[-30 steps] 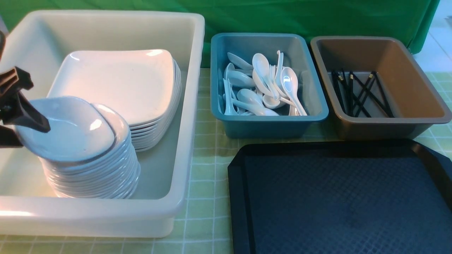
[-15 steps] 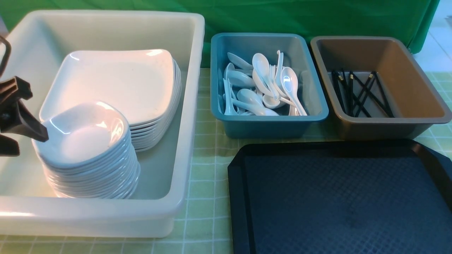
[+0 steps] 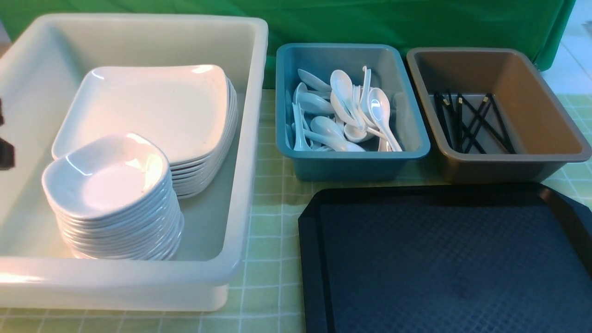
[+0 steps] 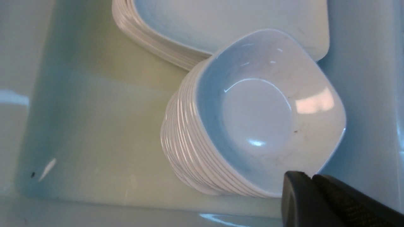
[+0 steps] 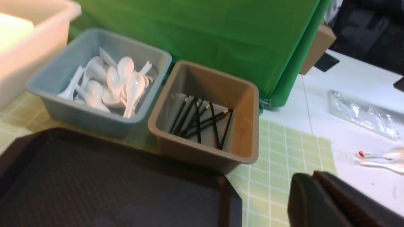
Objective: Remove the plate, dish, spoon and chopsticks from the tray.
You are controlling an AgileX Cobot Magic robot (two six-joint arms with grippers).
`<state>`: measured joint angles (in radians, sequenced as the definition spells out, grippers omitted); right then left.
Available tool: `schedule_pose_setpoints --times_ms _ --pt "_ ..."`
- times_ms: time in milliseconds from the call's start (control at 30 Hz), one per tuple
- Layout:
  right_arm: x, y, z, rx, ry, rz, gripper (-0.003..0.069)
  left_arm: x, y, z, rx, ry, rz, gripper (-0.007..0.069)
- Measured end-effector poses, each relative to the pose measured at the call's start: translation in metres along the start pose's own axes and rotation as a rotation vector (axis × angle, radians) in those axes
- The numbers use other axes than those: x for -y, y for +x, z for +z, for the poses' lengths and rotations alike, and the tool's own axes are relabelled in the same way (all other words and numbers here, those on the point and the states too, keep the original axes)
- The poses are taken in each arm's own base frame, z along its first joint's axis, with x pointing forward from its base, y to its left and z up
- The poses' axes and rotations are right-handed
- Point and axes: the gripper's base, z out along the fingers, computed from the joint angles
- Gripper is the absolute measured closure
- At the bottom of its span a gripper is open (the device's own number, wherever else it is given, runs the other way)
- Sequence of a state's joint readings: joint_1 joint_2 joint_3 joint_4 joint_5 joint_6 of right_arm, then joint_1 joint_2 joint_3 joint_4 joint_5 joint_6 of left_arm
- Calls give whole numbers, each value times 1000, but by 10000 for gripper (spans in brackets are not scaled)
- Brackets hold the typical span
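The black tray (image 3: 444,263) lies at the front right, and nothing shows on its textured surface. The top plate (image 3: 152,106) caps a stack of plates in the white bin. In front of it, the top dish (image 3: 106,178) sits level on a stack of dishes. Spoons (image 3: 342,111) fill the blue bin and chopsticks (image 3: 467,122) lie in the brown bin. My left gripper (image 4: 311,176) is shut and empty, just off the rim of the top dish (image 4: 262,110). My right gripper (image 5: 313,175) is shut and empty, beyond the tray's (image 5: 94,176) right corner.
The big white bin (image 3: 249,138) takes up the left of the table. The blue bin (image 3: 351,164) and brown bin (image 3: 499,166) stand side by side behind the tray. A green cloth (image 3: 370,23) hangs at the back. Right of the checked mat, a plastic bag (image 5: 363,115) lies on a white surface.
My left gripper let the dish down flat onto the stack and released it. It then drew back to the left, almost out of the front view, and shut.
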<state>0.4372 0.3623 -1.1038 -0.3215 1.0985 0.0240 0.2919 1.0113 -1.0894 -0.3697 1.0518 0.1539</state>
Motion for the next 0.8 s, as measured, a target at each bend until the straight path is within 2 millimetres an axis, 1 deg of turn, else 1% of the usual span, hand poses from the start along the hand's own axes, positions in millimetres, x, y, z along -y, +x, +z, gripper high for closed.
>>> schedule_pose_setpoints --times_ms 67,200,233,300,333,367,467,600,800 --pt "-3 7 5 21 -5 -4 650 3 1 -9 47 -4 17 635" --pt "-13 18 26 62 -24 -27 648 4 2 -15 77 -11 29 636" --pt "-21 26 43 74 -41 -47 648 4 2 -15 78 -11 29 636" --pt "-30 35 61 110 -68 -64 648 4 2 -15 81 -11 30 636" --pt "-37 39 72 155 -87 -73 648 4 1 -15 83 -11 30 636" --pt "-39 43 76 152 -92 -77 648 4 1 -15 82 -11 30 636" --pt "-51 50 95 256 -134 -92 644 3 0 -15 100 -15 30 636" --pt "-57 54 100 335 -156 -93 635 3 -2 -15 118 -17 30 636" --pt "-58 53 100 359 -160 -91 620 3 -2 -15 119 -17 30 636"
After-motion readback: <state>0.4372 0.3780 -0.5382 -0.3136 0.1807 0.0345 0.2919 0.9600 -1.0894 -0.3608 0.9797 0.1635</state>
